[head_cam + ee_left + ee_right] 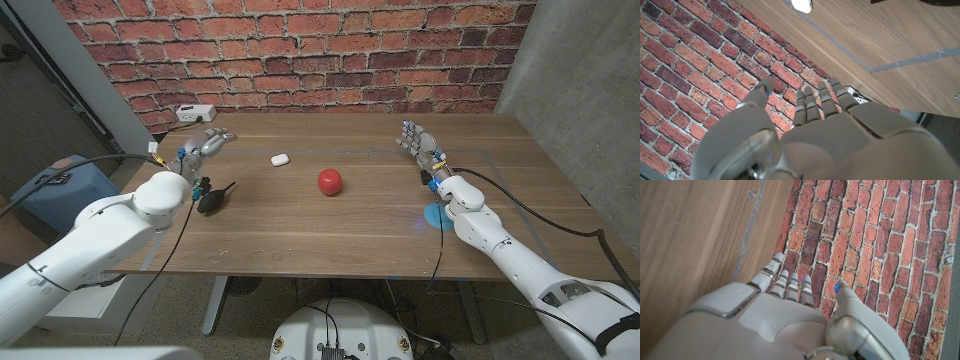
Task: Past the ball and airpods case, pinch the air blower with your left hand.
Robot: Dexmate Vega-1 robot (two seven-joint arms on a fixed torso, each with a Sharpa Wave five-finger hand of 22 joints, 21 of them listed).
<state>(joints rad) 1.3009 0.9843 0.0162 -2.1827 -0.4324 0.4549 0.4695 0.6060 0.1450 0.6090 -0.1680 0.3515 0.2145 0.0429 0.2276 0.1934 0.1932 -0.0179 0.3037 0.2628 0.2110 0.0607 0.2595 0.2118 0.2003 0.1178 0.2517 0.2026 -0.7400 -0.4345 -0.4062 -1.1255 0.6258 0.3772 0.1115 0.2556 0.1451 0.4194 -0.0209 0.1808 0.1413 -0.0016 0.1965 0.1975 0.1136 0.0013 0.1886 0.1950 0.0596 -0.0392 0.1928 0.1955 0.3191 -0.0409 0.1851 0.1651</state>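
The left hand (pixel 203 146) hovers near the table's far left edge, fingers (pixel 812 102) straight and slightly apart, holding nothing. The black air blower (pixel 213 197) lies nearer the robot, just beside the left forearm. The right hand (pixel 420 143) is likewise spread and empty. The red ball (pixel 330 181) and white airpods case (pixel 279 158) sit mid-table.

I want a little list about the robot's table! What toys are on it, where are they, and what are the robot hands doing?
table: wooden, brick wall behind it
ball: red, near the middle of the table
airpods case: white, behind the ball and to its left
air blower: black, near the table's left edge, beside the left arm
left robot hand: open, fingers extended, holding nothing, behind the air blower
right robot hand: open, fingers apart, holding nothing, on the right side of the table
task: air blower not yet pinched
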